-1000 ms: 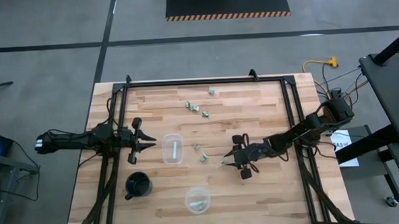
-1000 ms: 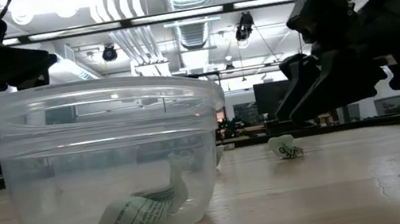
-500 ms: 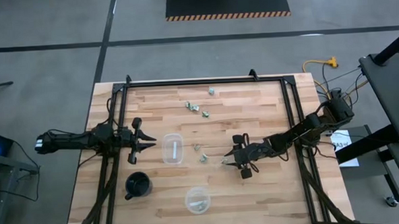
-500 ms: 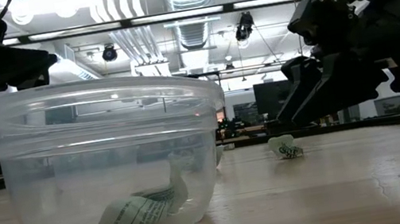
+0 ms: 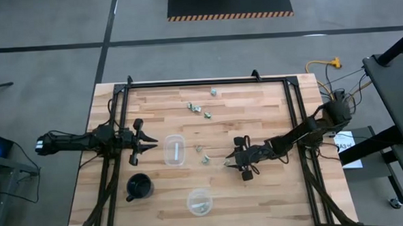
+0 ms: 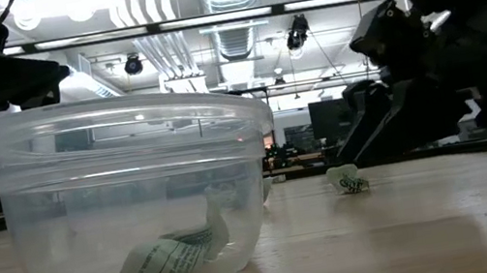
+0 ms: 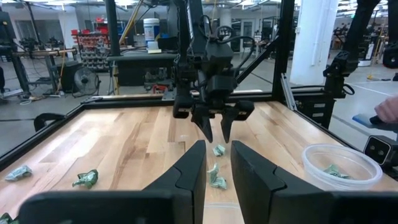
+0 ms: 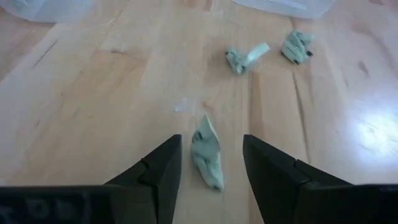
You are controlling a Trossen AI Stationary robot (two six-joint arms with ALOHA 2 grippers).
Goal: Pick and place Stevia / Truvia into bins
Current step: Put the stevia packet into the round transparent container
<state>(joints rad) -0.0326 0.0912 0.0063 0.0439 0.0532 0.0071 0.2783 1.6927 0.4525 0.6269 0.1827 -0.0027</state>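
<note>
Since a second ago the right arm's elbow has shifted slightly; its gripper [image 5: 229,160] stays low, fingers spread around a packet [image 8: 207,151]. Left gripper [image 5: 152,142] waits, spread, beside the square bin [image 5: 174,149]. The round bin [image 5: 199,202] holds a packet [image 6: 174,255].

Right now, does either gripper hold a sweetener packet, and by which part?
No. The right gripper is open, with a packet lying between its fingers, not yet gripped. The left gripper is open and empty.

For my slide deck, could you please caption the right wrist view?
Right gripper open around a crumpled green packet on the wooden table.
</note>
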